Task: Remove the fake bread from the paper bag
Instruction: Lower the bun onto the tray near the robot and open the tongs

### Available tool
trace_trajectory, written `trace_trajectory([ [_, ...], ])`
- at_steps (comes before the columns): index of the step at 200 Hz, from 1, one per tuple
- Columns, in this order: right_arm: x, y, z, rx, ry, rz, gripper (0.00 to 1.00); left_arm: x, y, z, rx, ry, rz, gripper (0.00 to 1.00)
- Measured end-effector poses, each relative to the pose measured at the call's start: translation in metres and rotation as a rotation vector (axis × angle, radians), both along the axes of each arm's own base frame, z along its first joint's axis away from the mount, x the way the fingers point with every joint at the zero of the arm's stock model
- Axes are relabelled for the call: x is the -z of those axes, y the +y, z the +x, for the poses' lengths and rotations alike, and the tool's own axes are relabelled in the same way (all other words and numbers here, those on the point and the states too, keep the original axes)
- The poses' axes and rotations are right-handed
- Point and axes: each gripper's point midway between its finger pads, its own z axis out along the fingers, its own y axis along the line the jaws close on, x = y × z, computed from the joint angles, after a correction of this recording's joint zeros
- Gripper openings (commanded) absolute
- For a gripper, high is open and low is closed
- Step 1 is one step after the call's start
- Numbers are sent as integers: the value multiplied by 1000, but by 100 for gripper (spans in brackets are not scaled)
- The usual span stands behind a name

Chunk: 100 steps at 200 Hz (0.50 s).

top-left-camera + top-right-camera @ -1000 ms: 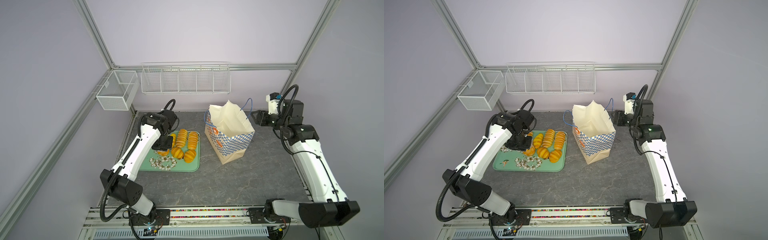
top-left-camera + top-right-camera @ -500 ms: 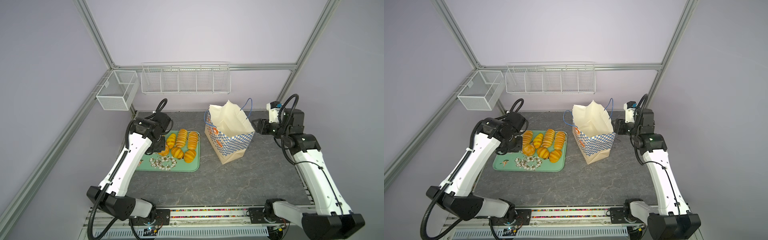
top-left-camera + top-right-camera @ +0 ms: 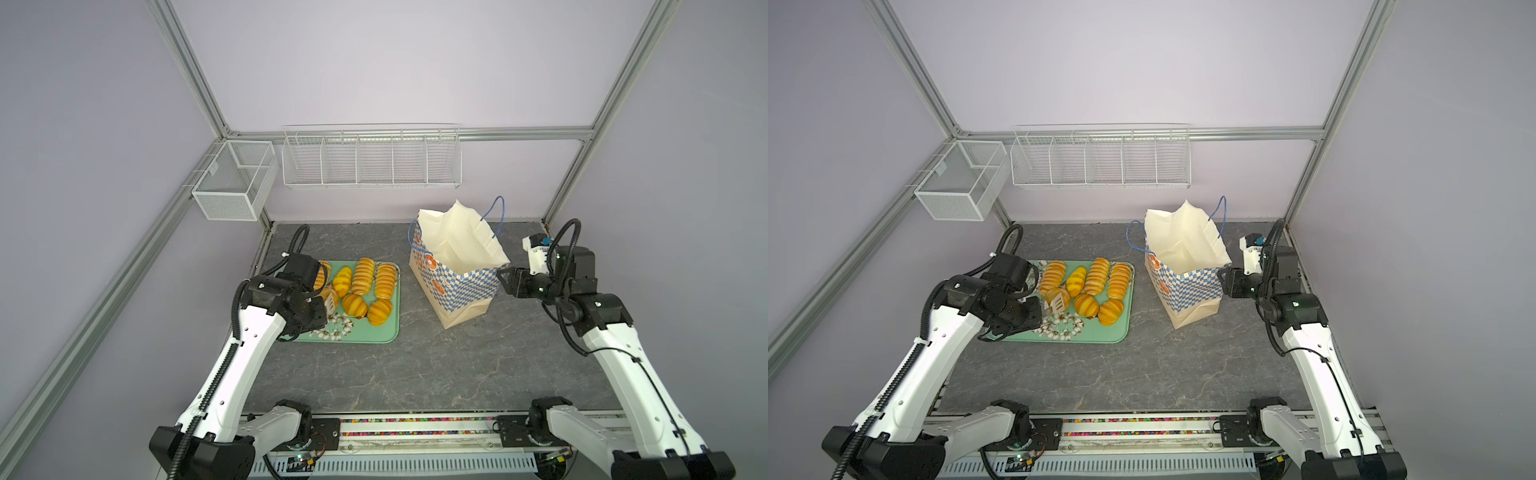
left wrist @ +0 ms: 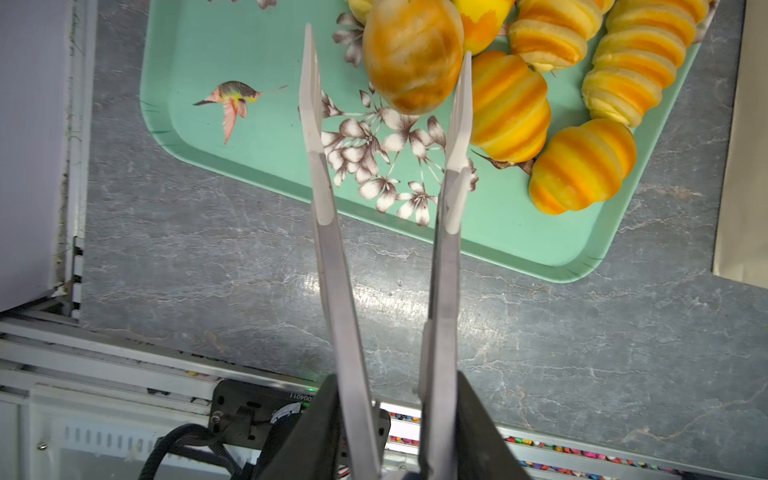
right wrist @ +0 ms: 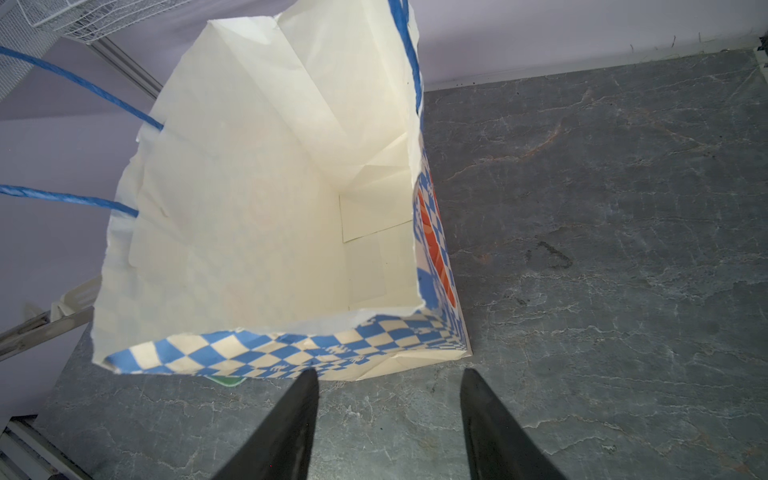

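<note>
Several pieces of fake bread [image 3: 363,276] [image 3: 1098,276] [image 4: 511,108] lie on a teal flowered tray [image 3: 374,334] [image 4: 249,62]. My left gripper [image 3: 1054,306] [image 4: 387,41] is open over the tray's near left part. A browner round bun [image 4: 411,54] rests on the tray between its long silver fingers, with a gap on one side. The paper bag [image 3: 457,257] [image 3: 1183,257] [image 5: 249,208] stands upright to the right of the tray; what shows of its inside is bare. My right gripper [image 3: 505,280] [image 5: 388,374] is open, level with the bag's rim by its front right corner and holding nothing.
A white wire rack [image 3: 371,160] and a mesh box [image 3: 232,187] hang on the back and left frame. The arms' base rail [image 3: 415,432] runs along the table's front edge. Grey tabletop [image 3: 436,365] lies in front of the tray and bag.
The left gripper opened, let the browner bun go onto the tray and drew back toward the near left. The right gripper moved toward the front, staying at about the height of the bag's rim.
</note>
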Motion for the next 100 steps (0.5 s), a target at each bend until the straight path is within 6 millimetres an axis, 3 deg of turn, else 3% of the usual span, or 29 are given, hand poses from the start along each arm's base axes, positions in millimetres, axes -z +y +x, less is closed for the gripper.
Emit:
trace_trajectory([
  [37, -9, 0, -5, -1, -30, 2, 57, 13, 0, 9, -6, -11, -22, 35],
  [100, -13, -1, -9, 3, -45, 1, 57, 13, 0, 17, 3, -66, -32, 12],
])
